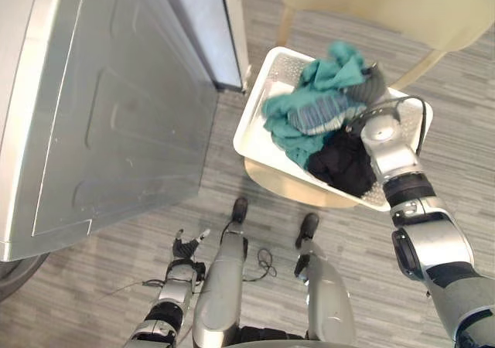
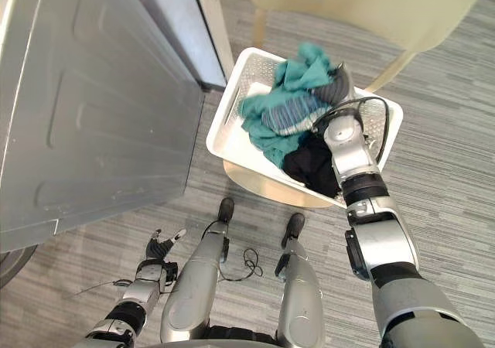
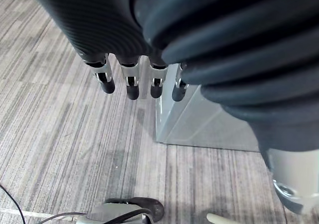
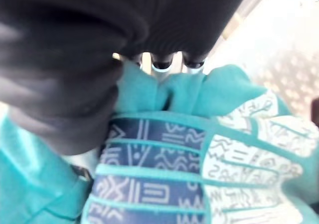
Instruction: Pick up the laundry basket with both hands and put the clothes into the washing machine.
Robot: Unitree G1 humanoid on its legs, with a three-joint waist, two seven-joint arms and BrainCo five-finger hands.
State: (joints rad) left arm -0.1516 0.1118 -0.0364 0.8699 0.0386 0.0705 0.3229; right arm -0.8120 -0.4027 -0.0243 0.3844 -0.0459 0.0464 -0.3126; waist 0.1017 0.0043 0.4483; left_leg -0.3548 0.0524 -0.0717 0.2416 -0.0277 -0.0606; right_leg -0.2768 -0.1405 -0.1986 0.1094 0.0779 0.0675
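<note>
A white laundry basket (image 1: pixel 255 110) stands on the seat of a pale chair (image 1: pixel 282 184) ahead of me to the right. It holds teal clothes (image 1: pixel 321 93) with a patterned blue band and a black garment (image 1: pixel 344 162). My right hand (image 1: pixel 373 82) is on top of the pile at the basket's far side, closed on the teal cloth (image 4: pixel 199 94). My left hand (image 1: pixel 186 249) hangs low near the floor at the lower left, open and holding nothing, with its fingers (image 3: pixel 132 84) straight. The grey washing machine (image 1: pixel 116 108) stands to the left of the basket.
The machine's big grey panel (image 2: pixel 100 108) takes up the left side, almost touching the basket's near corner. The beige chair's back stands just behind the basket. Striped grey floor (image 1: pixel 456 147) lies to the right.
</note>
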